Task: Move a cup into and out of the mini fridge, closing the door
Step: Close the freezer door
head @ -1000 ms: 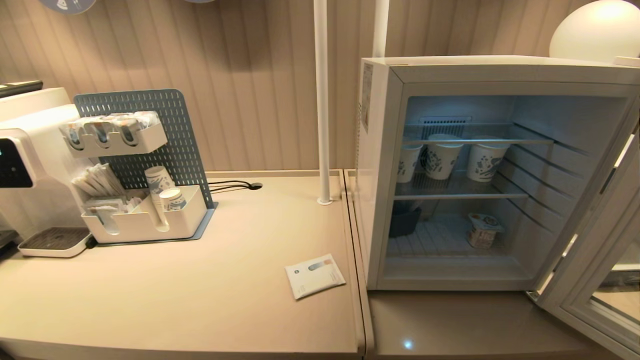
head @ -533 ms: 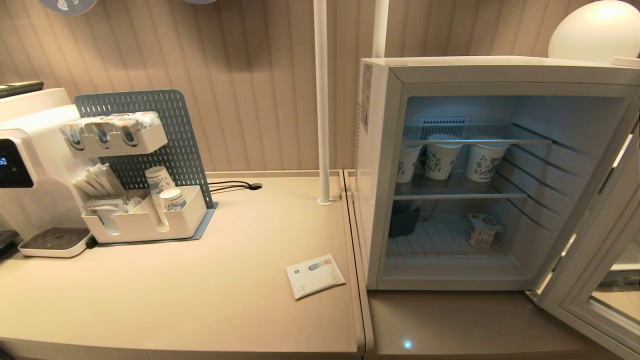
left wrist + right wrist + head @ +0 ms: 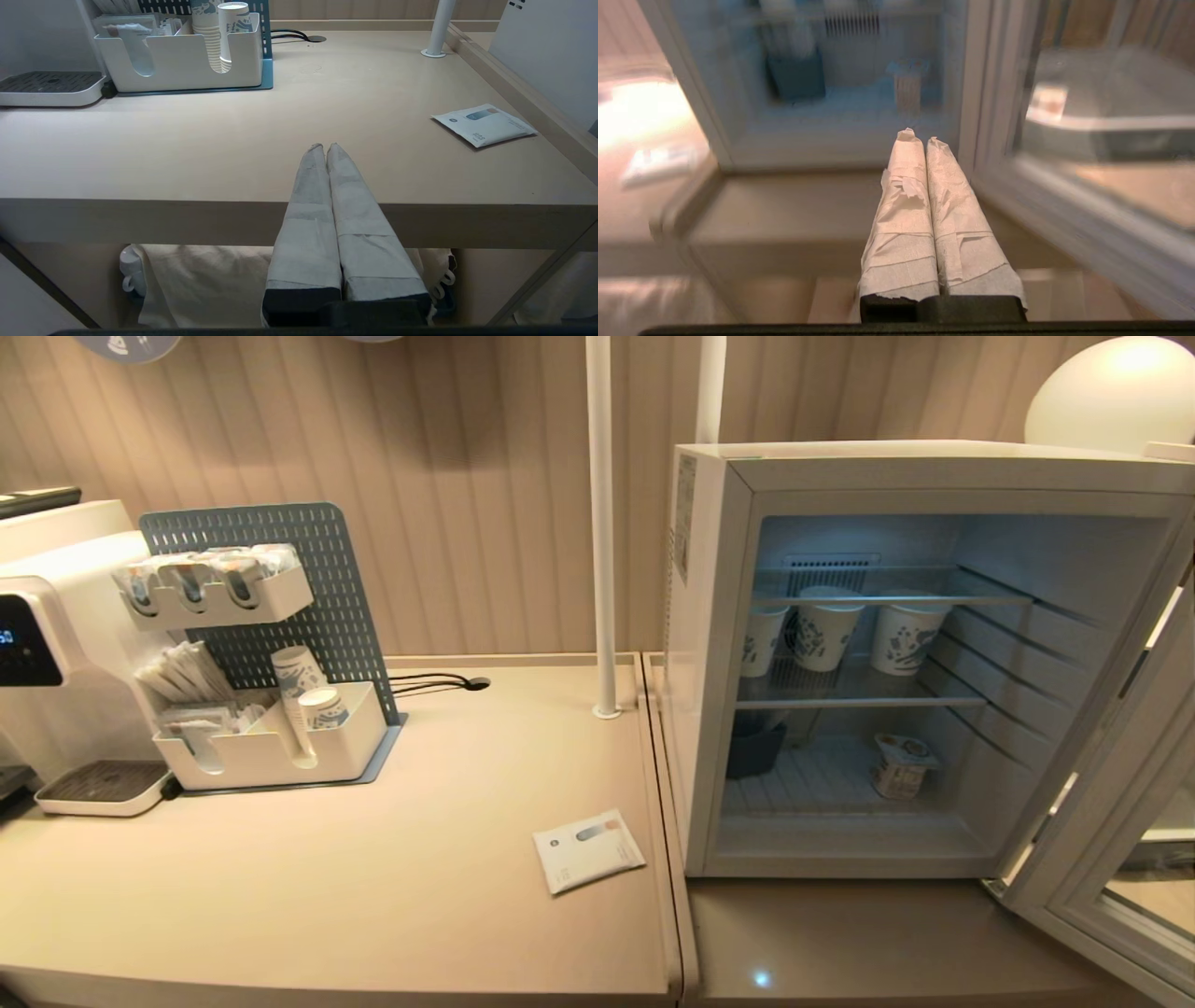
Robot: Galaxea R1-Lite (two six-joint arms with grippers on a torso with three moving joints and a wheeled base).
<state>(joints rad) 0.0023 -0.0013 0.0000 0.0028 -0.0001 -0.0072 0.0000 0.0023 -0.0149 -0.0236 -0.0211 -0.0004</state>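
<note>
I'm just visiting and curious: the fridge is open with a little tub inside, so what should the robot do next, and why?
Probably open the right pincer and reach in for the cup: the door stands open, the cup sits on the bottom shelf, and the pincer is shut, empty, outside.

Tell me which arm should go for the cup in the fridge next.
Right, probably. The right pincer, shut and empty, points into the open mini fridge toward the cup on its floor. The left pincer, also shut, faces the counter instead.

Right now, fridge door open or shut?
Open. The door is swung out to the right, exposing the mini fridge shelves and the cup.
</note>
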